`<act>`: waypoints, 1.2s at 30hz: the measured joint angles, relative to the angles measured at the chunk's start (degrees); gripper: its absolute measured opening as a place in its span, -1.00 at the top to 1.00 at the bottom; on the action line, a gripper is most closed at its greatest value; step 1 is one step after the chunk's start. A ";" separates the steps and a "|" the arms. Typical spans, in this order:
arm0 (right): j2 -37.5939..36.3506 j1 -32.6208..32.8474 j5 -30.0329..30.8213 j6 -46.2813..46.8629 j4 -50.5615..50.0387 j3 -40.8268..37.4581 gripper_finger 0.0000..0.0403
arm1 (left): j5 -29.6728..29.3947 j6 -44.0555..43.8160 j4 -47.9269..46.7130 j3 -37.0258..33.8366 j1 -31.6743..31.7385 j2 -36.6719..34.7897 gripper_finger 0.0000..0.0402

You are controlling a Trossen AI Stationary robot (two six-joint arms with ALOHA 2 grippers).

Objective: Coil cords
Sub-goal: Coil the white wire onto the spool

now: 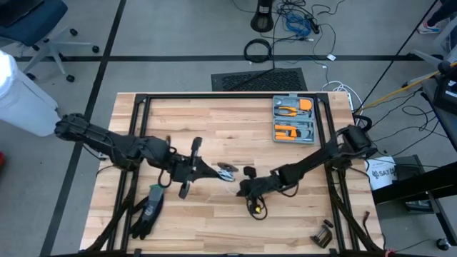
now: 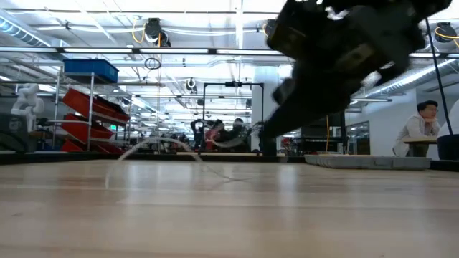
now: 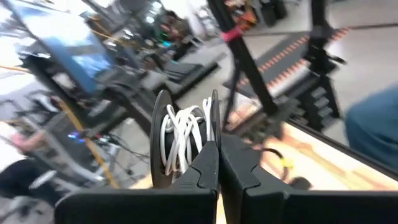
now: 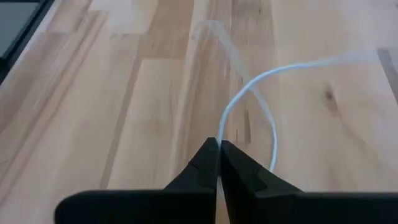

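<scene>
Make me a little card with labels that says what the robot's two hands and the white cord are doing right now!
left gripper: shut on the edge of a dark spool of white cord, mid-table
right gripper: shut on a loose strand of the white cord, low over the table
loose strand: curves away across the wooden table
coiling: partly done, some cord not yet wound
also on table: orange tool case, black glove

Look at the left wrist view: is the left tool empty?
No: the left tool is shut on the edge of a dark spool, with white cord wound in several loops between its discs.
</scene>
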 joint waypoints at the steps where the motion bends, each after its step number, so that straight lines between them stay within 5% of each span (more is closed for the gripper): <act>1: -0.77 0.66 0.87 1.04 -1.59 -0.02 0.99 | -0.99 -0.01 0.47 0.01 -0.26 -0.55 1.00; 10: -8.97 3.05 2.77 4.96 -7.38 -0.02 0.86 | -2.54 -0.19 0.15 0.02 -1.90 -3.52 1.00; 16: -9.82 1.37 16.01 -6.02 9.27 -0.02 0.71 | -2.51 -0.17 0.20 0.02 -1.90 -3.52 1.00; 21: -5.74 -2.69 8.53 -11.64 26.59 0.00 0.59 | -1.97 -0.82 -0.47 0.00 -2.58 -4.50 1.00; 27: -1.90 -5.50 -0.34 -12.59 33.01 -0.02 0.46 | -1.45 -1.26 -1.56 0.00 -3.61 -4.68 1.00; 36: 6.24 -7.25 -3.78 -11.09 45.09 0.03 0.40 | 0.11 -1.24 -1.50 0.00 -3.62 -4.68 1.00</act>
